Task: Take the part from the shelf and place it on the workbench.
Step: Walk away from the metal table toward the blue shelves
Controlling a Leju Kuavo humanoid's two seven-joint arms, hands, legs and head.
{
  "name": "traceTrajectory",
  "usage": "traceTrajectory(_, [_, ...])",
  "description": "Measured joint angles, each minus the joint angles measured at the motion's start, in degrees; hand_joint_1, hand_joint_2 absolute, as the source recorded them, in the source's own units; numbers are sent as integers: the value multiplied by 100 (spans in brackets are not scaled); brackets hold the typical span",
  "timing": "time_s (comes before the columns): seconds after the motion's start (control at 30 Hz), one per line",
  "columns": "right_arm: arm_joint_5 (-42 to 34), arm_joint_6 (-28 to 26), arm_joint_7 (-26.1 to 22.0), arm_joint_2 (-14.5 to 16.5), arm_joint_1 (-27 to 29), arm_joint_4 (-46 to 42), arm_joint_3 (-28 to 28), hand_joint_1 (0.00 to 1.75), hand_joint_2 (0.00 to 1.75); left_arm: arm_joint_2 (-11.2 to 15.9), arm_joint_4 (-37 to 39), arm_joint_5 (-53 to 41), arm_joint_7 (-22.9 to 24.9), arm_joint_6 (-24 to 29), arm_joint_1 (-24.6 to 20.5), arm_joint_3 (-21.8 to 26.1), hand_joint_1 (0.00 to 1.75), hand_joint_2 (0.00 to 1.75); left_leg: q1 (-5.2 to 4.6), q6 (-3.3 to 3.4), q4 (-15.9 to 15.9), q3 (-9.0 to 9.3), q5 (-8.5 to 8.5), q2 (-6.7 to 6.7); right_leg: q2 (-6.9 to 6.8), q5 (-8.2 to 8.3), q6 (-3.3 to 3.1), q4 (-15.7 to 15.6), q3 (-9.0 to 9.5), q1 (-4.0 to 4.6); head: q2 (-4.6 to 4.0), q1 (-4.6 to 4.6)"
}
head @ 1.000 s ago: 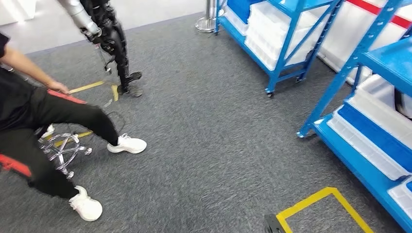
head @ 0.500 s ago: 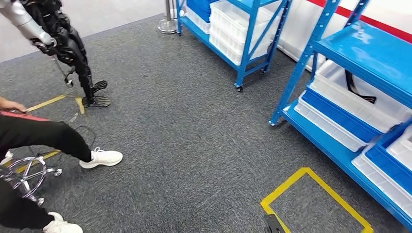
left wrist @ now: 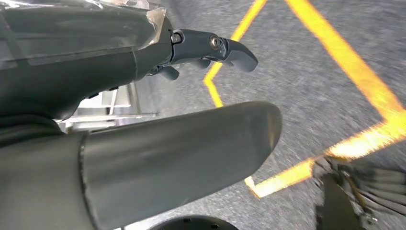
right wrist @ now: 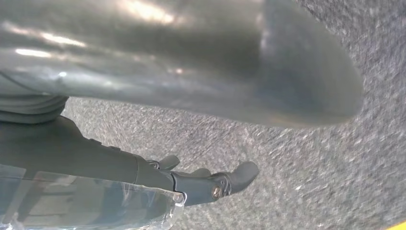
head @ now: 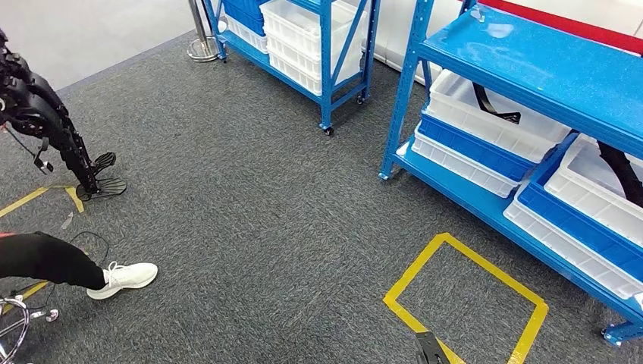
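Note:
A curved black part (head: 497, 106) lies in a white bin (head: 462, 114) on the lower level of the blue shelf (head: 531, 64) at the right of the head view. A second black part (head: 622, 171) lies in the neighbouring white bin (head: 588, 186). My left hand (left wrist: 143, 158) hangs over the carpet near yellow tape, its thumb and dark fingers (left wrist: 215, 48) apart and holding nothing. My right hand (right wrist: 143, 72) also hangs above the carpet, its fingers (right wrist: 210, 184) spread and holding nothing.
A yellow tape square (head: 462, 296) marks the carpet in front of the shelf. A second blue shelf (head: 303, 38) with white bins stands farther back. At the left are another robot's legs (head: 45, 121) and a seated person's leg and white shoe (head: 121, 277).
The whole view has swung to the right: the shelf with the black parts now shows more fully, and the person and the other robot have slid toward the left edge.

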Motion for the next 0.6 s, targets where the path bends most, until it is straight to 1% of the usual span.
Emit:
traceTrajectory(0.03, [0, 1, -1, -1, -2, 0, 0, 0, 0, -5, 1, 0, -1, -1, 1, -1, 0, 0, 12, -2, 312, -143, -185, -194, 64, 7, -41, -2, -3, 0, 0, -9])
traceTrajectory(0.07, [0, 1, -1, 0, -9, 0, 0, 0, 0, -5, 1, 0, -2, -1, 7, -2, 0, 0, 13, 6, 717, -346, -386, -343, 134, 10, -76, -1, -9, 25, 0, -14])
traceTrajectory(0.1, [0, 0, -1, -2, -12, 0, 0, 0, 0, -3, 2, -1, -3, 0, 15, -1, 0, 0, 11, 16, 1105, -553, -533, -419, 212, 13, -99, 0, -14, 51, 0, -15])
traceTrajectory(0.13, [0, -1, 2, -2, -9, 0, 0, 0, 0, 0, 2, -3, -3, 1, 22, -1, 0, 0, 10, 28, 1361, -708, -580, -453, 295, 14, -107, 1, -14, 76, 0, -16])
traceTrajectory(0.17, [0, -1, 4, -1, -2, 0, 0, 0, 0, 0, 2, -5, -2, 1, 27, 0, 0, 0, 9, 46, 1407, -768, -503, -468, 383, 14, -109, 3, -9, 96, 0, -16])
traceTrajectory(0.2, [0, -1, 5, 0, 4, 0, 0, 0, 0, -1, 2, -8, -2, 1, 29, 1, 0, 0, 9, 69, 1222, -714, -322, -488, 468, 14, -109, 4, 2, 107, 0, -15])
traceTrajectory(0.23, [0, -1, 7, 2, 6, 0, 0, 0, 0, -2, 2, -11, -1, 1, 29, 1, 0, 0, 10, 93, 872, -574, -85, -550, 549, 14, -107, 6, 15, 113, 0, -15])
traceTrajectory(0.27, [0, -1, 7, 5, 4, 0, -1, 0, 0, -2, 2, -14, -2, 2, 29, 0, 0, 0, 14, 117, 489, -411, 113, -693, 622, 14, -104, 10, 21, 116, 0, -13])
traceTrajectory(0.3, [0, -1, 8, 8, -2, 0, -1, 0, 0, -2, 2, -17, -3, 2, 28, -1, 0, 0, 17, 130, 176, -284, 244, -819, 690, 14, -91, 14, 16, 127, 0, -11])
traceTrajectory(0.33, [-1, -2, 8, 13, -6, 0, -2, 0, 0, -1, 2, -21, -5, 3, 27, -1, 0, 0, 10, 139, -18, -206, 304, -916, 750, 20, -69, 16, -1, 131, 0, -9])
traceTrajectory(0.37, [-2, -3, 9, 18, -5, 0, -3, 0, 0, -1, 1, -23, -7, 3, 25, -1, 0, 0, -5, 151, -94, -181, 307, -952, 811, 33, -37, 12, -24, 127, 0, -9])
traceTrajectory(0.4, [-4, -4, 9, 21, 2, 1, -4, 0, 0, -3, 0, -25, -5, 3, 21, 0, 0, 0, -25, 170, -123, -175, 318, -890, 878, 53, 6, -5, -57, 124, 0, -9])
traceTrajectory(0.43, [-6, -7, 9, 25, 15, 1, -7, 0, 0, -8, -1, -26, -3, 3, 16, 1, 0, 0, -28, 208, -159, -160, 345, -819, 901, 65, 41, -7, -85, 116, 0, -8])
traceTrajectory(0.47, [-6, -9, 10, 29, 25, 2, -9, 0, 0, -13, -2, -26, -1, 3, 10, 2, 0, 0, -31, 251, -208, -140, 374, -751, 826, 45, 59, 32, -126, 120, 0, -7])
traceTrajectory(0.5, [-6, -11, 11, 33, 27, 2, -13, 0, 0, -17, -3, -26, 1, 3, 8, 2, 0, 0, -27, 290, -257, -119, 404, -672, 682, -27, 58, 161, -207, 133, 0, 3])
traceTrajectory(0.53, [-5, -13, 11, 36, 16, 2, -18, 0, 0, -19, -4, -26, 1, 3, 9, 3, 0, 0, -26, 319, -295, -103, 423, -582, 494, -161, 36, 430, -338, 142, 0, 14])
traceTrajectory(0.57, [-5, -15, 13, 37, 4, 2, -25, 0, 0, -15, -4, -26, 1, 3, 12, 3, 0, 0, -44, 334, -308, -97, 425, -494, 323, -326, 12, 792, -518, 144, 0, 22])
traceTrajectory(0.6, [-6, -17, 13, 37, -6, 2, -32, 0, 0, -13, -4, -26, 1, 3, 17, 3, 0, 0, -53, 342, -308, -97, 422, -397, 234, -480, 4, 1183, -706, 139, 0, 31])
